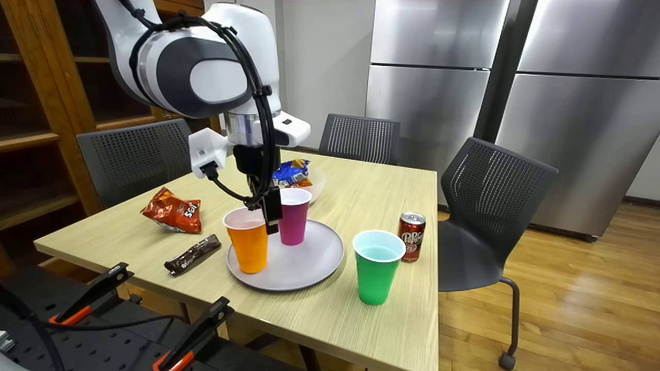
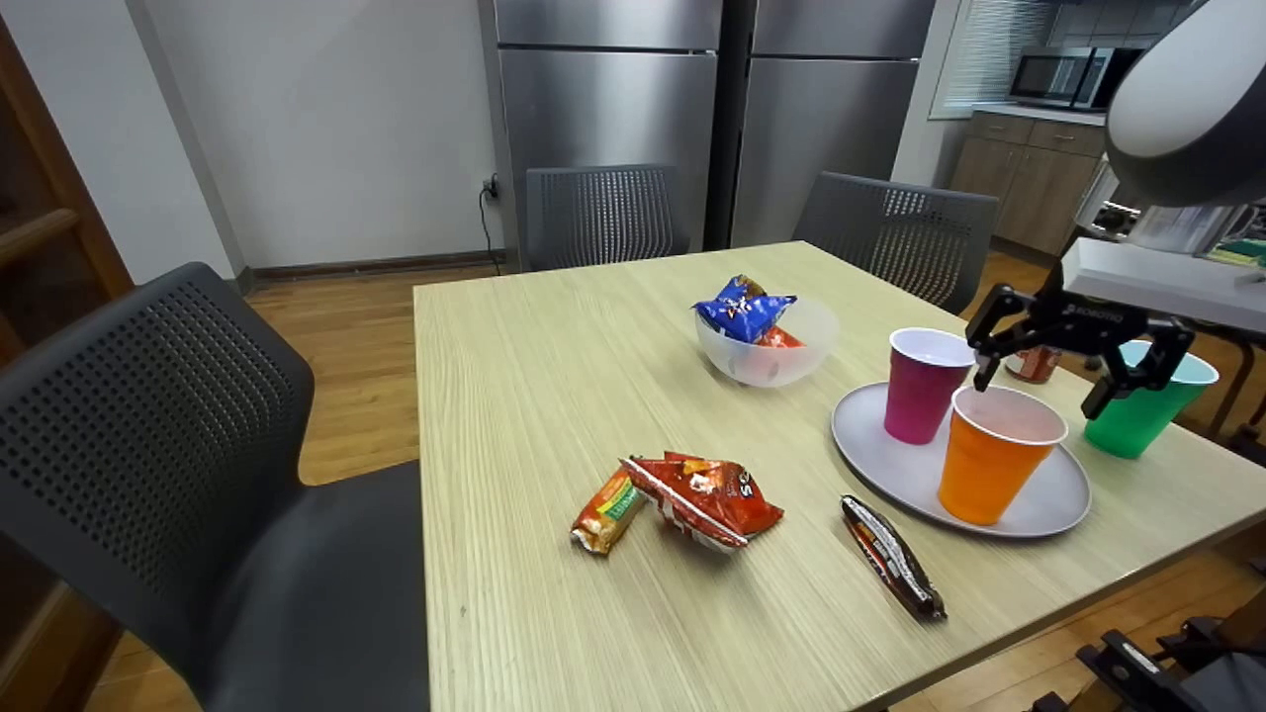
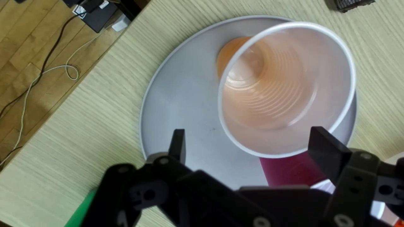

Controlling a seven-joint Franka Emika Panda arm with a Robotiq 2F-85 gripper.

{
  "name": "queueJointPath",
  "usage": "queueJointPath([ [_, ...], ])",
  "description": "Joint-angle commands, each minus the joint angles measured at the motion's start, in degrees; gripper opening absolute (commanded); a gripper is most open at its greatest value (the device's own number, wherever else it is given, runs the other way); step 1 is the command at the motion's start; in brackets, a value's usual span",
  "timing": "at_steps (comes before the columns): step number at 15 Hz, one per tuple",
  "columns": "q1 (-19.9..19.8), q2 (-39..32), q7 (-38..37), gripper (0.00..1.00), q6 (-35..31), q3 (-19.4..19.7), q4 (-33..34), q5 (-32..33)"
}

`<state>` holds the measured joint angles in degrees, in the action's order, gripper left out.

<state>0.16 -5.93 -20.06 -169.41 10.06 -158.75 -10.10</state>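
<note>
Orange cup (image 1: 249, 250): on plate (image 1: 304, 265), near rim; flat base apparently steadies it upright. Gripper (image 2: 1037, 396): jaws spread wide, nothing held, presumably clearing cup. Magenta cup (image 1: 294, 225): just beside. Plate: near edge of tabletop (image 1: 402, 330), likely for reach.

The arm (image 1: 216, 80) hangs downward, its tool (image 3: 248, 131) (black, two-fingered) spread wide.

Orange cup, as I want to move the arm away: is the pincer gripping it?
No: in the wrist view the pincer stands open, with one finger clear of the orange cup.
</note>
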Motion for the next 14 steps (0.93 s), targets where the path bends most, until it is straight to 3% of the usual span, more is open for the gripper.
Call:
queueJointPath([
  [1,-0.27,4.13,-1.84,1.0,1.1,-1.03,-0.93,1.74],
  [8,2.55,8.0,-5.43,1.0,1.35,-1.34,-0.92,6.42],
  [9,1.28,8.52,-5.69,1.0,1.29,-3.67,-0.86,6.48],
  [14,2.23,11.65,-7.01,1.0,1.92,-9.7,-0.91,6.39],
])
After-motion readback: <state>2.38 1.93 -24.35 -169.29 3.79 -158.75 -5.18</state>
